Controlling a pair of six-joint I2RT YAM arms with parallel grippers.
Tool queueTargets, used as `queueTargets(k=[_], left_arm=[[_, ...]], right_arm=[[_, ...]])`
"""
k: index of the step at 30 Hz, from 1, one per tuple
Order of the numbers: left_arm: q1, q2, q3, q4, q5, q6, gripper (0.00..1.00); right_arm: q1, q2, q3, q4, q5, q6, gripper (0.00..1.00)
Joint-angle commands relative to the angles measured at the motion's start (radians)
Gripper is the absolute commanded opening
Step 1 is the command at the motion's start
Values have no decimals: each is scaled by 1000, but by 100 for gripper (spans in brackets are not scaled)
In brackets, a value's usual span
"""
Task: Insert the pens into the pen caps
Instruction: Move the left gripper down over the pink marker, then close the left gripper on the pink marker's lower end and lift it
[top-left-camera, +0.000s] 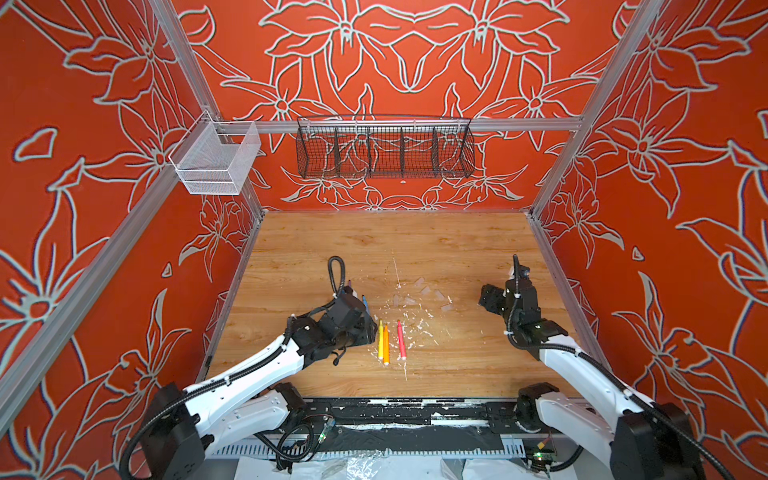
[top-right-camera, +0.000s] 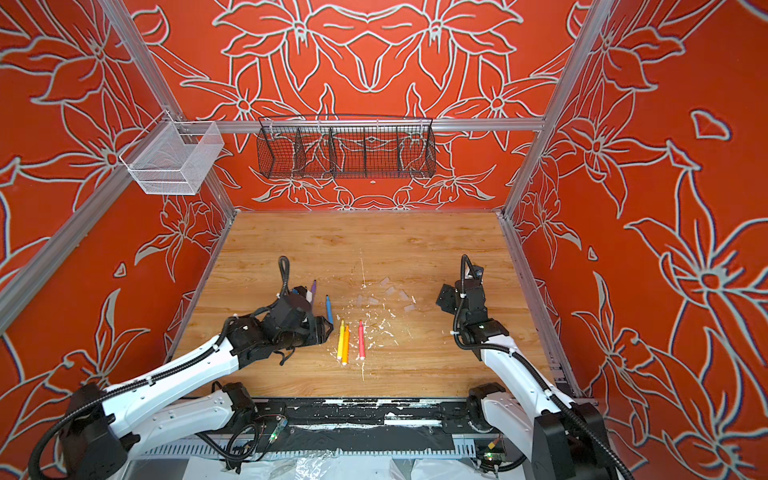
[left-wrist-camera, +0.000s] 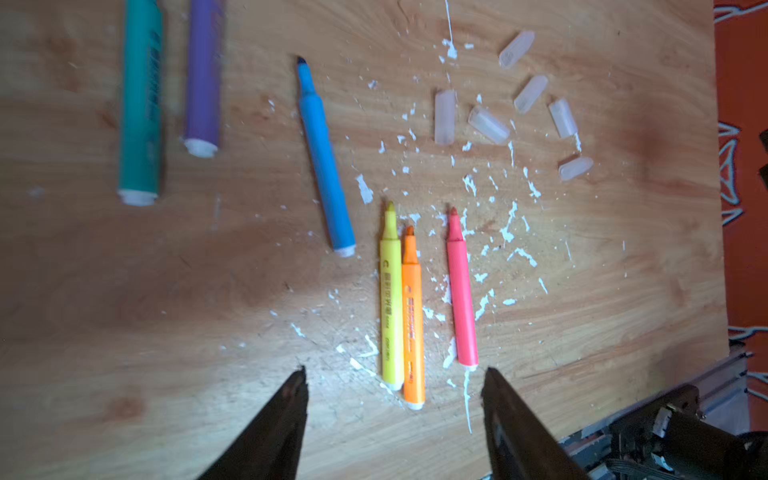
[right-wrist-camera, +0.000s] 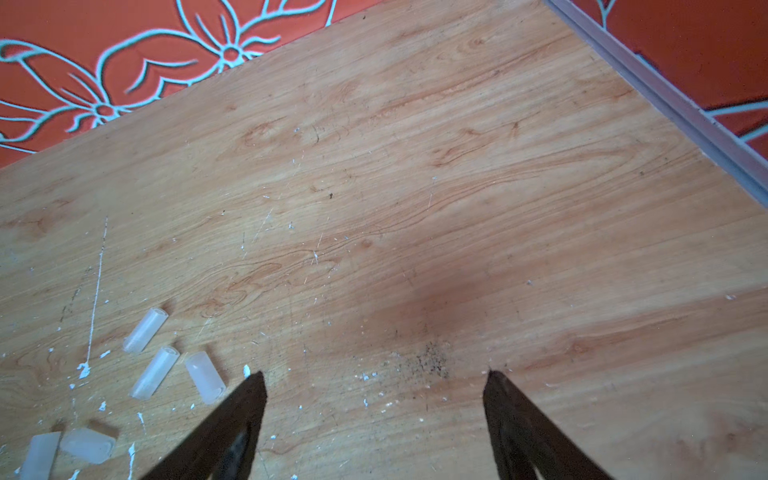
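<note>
On the light wooden tabletop the slim yellow marker pen lies flat with its tip bare, and I place the other things from it. The orange marker pen touches the yellow pen along its side. The pink-red marker pen lies near the yellow pen, just past the orange one and apart from it. The blue marker pen lies near the yellow pen on the opposite side, tilted. The green marker pen and the purple marker pen lie well apart from the yellow pen, beyond the blue one. The six small translucent plastic pen caps lie scattered beyond the yellow pen's tip, toward the right arm, among white paint flecks. No pen is in a cap yet. The left jaws are open and empty, and the white ends of the yellow and orange pens show between them. The right jaws are also open and empty, and stand on the far side of the caps from the yellow pen. The step in hand seems to be the first pick of a pen. Because the orange pen touches the yellow pen, the left jaws should close on one barrel only, or choose the pink-red pen. The grip should be near the white end, so the tip stays free for a cap.
</note>
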Motion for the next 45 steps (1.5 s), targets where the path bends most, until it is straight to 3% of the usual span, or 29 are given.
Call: queueTargets(k=[1, 4, 12, 23, 31, 45], left_arm=[[-129, 80, 48, 33, -150, -157, 63], [-232, 170, 63, 71, -206, -225, 61], [-418, 442, 240, -79, -345, -326, 58], [-419, 598, 296, -119, -358, -370, 57], [-404, 700, 380, -155, -350, -339, 50], [-343, 763, 357, -66, -269, -309, 42]], right_arm=[[3, 12, 3, 21, 23, -2, 84], [3, 34, 19, 10, 20, -3, 83], [4, 38, 20, 7, 14, -2, 82], [5, 4, 5, -6, 1, -2, 83], [7, -24, -9, -7, -7, -1, 83], [5, -40, -19, -7, -15, -1, 83]])
